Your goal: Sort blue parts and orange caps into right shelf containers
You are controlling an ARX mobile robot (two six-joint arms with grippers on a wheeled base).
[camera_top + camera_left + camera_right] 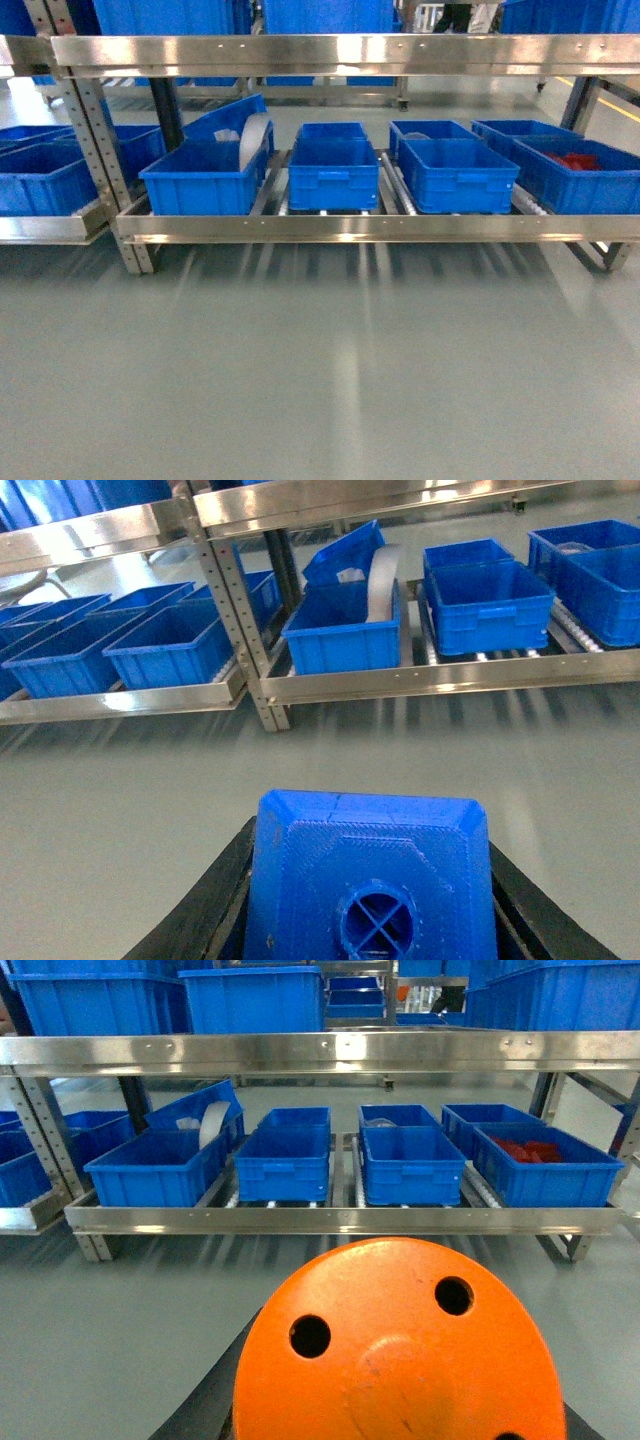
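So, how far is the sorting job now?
Nothing looks delivered yet. The left gripper holds a bright-blue plastic block; the right gripper holds an orange holed cap. Both must go into the large blue plastic crates on the stainless-steel rack.

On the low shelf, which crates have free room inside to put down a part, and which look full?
The second crate and third crate on the steel shelf show nothing inside. The leftmost crate holds a white roll; the rightmost crate holds red items.
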